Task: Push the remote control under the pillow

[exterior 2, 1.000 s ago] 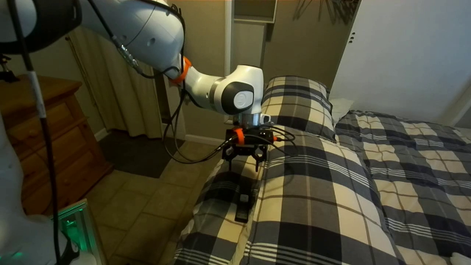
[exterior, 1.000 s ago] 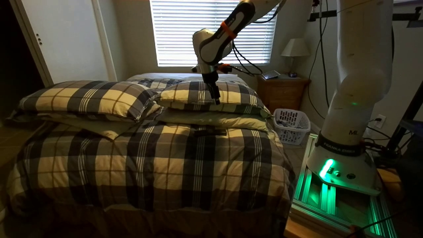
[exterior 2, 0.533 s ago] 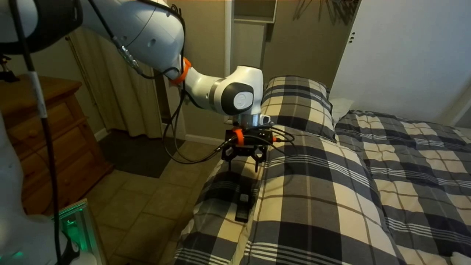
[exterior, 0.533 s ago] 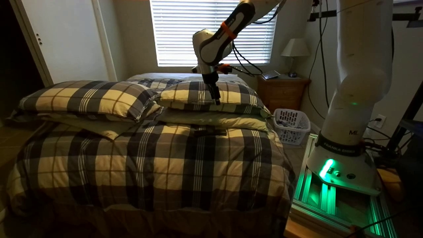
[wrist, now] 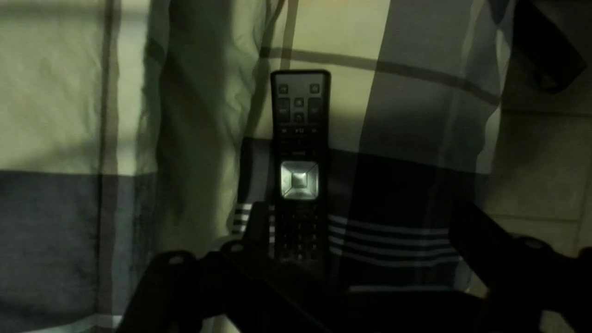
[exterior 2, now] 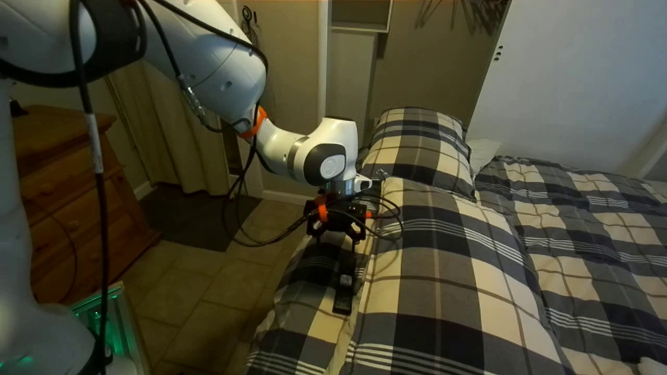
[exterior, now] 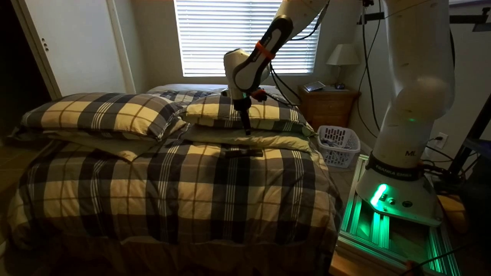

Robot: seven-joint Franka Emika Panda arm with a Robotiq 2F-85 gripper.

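Note:
The remote control (wrist: 299, 138), slim and black with a silver centre button, lies flat on the plaid bedcover. In the wrist view a pale pillow edge runs along its left side. It also shows as a dark bar (exterior: 243, 153) and beside the pillow's long edge (exterior 2: 343, 301). The pillow (exterior 2: 448, 291), plaid in cream, grey and black, rests on a pale lower one. My gripper (exterior 2: 336, 249) points down over the cover near the remote's far end, jaws wide apart. In the wrist view (wrist: 358, 217) one finger overlaps the strip between remote and pillow edge; contact cannot be told.
A puffier plaid pillow (exterior: 96, 115) lies further along the bed. The pale lower pillow (exterior: 249, 138) bulges out under the plaid one. Beyond the bed's side is tiled floor (exterior 2: 208, 312). A white laundry basket (exterior: 339, 147) and a wooden nightstand (exterior: 328, 109) stand near the arm.
Over the last half second my gripper has come down closer to the bedcover and shifted slightly away from the pillow. The remote and pillows have stayed put; the jaws remain apart.

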